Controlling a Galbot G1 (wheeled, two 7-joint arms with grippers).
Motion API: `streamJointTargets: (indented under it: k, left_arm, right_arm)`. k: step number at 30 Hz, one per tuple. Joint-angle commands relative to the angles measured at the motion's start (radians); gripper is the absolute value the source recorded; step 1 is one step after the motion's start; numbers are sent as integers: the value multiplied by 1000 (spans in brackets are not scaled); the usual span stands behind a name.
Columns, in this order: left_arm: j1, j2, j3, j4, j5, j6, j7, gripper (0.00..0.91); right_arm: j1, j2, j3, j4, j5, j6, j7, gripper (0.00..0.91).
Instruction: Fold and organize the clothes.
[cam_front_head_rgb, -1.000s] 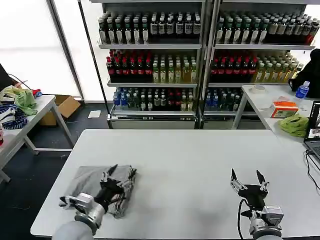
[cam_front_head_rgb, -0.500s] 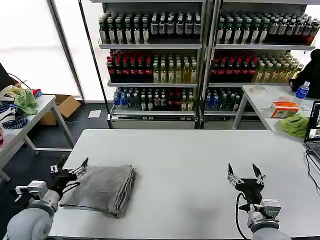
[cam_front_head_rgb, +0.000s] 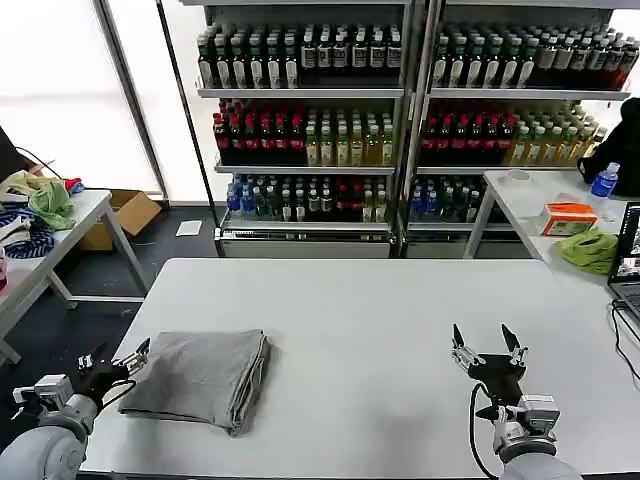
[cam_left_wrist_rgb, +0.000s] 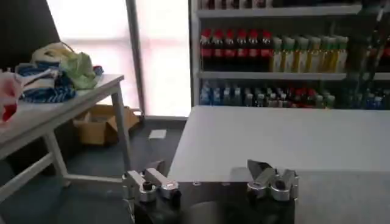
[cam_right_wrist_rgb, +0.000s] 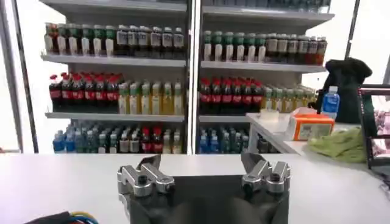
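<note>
one grey folded shirt (cam_front_head_rgb: 201, 378) lies flat on the white table (cam_front_head_rgb: 380, 320).

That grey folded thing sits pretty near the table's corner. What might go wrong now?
The folded grey shirt lies close to the white table's front left edge, so a nudge might slide it off. The left gripper, jaws open, sits just beside the shirt's edge and could snag the fabric and undo the fold. The right gripper waits far away, open.
</note>
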Motion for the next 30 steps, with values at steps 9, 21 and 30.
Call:
streamJointTargets:
  k: [9, 21, 30]
  left_arm:
    - [-3, -26, -6, 45, -70, 31, 33, 907]
    - [16, -53, 5, -6, -68, 38, 47, 907]
    - [13, -75, 28, 12, -48, 36, 69, 826]
  right_arm:
    - [-14, 6, -1, -3, -9, 8, -1, 907]
    - [-18, 13, -8, -6, -22, 10, -2, 907]
    - [-30, 14, -9, -6, -27, 13, -2, 907]
